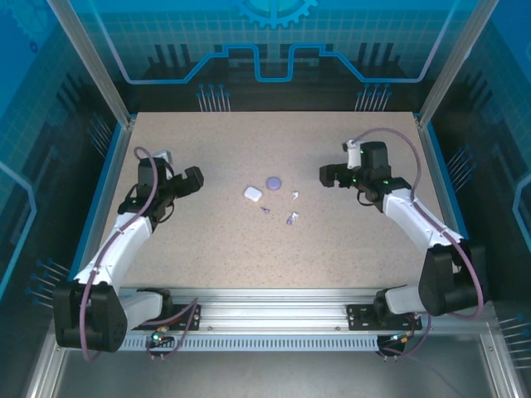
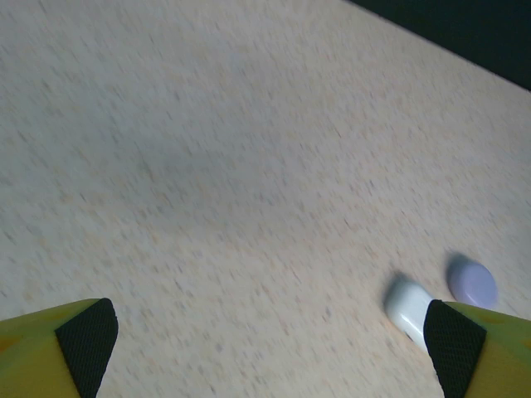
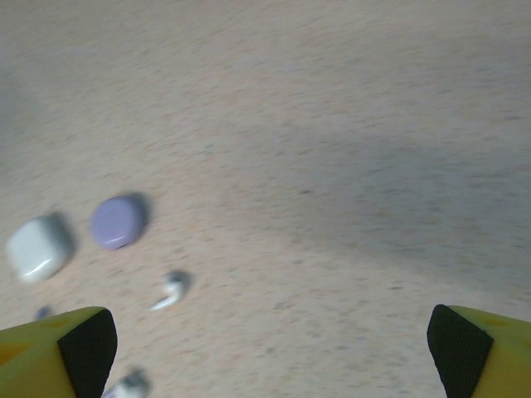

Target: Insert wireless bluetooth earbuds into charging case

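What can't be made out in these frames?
- charging case: lid open or shut; too small in top view, blurred in both wrist views.
- earbuds: exact count and orientation; tiny specks in top view, blurred in right wrist view, one cut by the bottom edge.
- purple disc: what it is; featureless.

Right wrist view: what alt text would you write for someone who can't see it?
A white charging case, a round purple disc and small pale earbuds lie apart on a speckled beige table. Two black-tipped yellow fingers sit at the bottom corners, spread wide, holding nothing.
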{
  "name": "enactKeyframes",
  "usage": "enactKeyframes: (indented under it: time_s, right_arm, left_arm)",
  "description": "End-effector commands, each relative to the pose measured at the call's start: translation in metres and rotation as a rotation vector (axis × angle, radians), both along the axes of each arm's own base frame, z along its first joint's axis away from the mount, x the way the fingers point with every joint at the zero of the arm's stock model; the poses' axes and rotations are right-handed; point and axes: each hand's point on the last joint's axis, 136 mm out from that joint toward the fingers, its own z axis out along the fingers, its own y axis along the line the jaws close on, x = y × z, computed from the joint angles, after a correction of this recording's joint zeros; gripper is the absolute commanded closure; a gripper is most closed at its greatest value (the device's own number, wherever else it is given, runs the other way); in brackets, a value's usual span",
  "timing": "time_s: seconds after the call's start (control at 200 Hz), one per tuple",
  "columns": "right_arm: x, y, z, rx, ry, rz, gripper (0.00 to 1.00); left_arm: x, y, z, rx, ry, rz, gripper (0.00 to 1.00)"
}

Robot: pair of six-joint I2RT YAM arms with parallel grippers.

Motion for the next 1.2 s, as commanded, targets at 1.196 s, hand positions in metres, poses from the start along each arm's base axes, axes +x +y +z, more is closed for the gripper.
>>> enactKeyframes:
  time_s: [1.196]
  right_arm:
    - [-0.009, 0.236, -0.119, -0.436, 0.375, 0.678, 0.33]
  left_arm:
    - [-0.059, -0.028, -0.023, -0.169, 0.292, -0.089, 0.01]
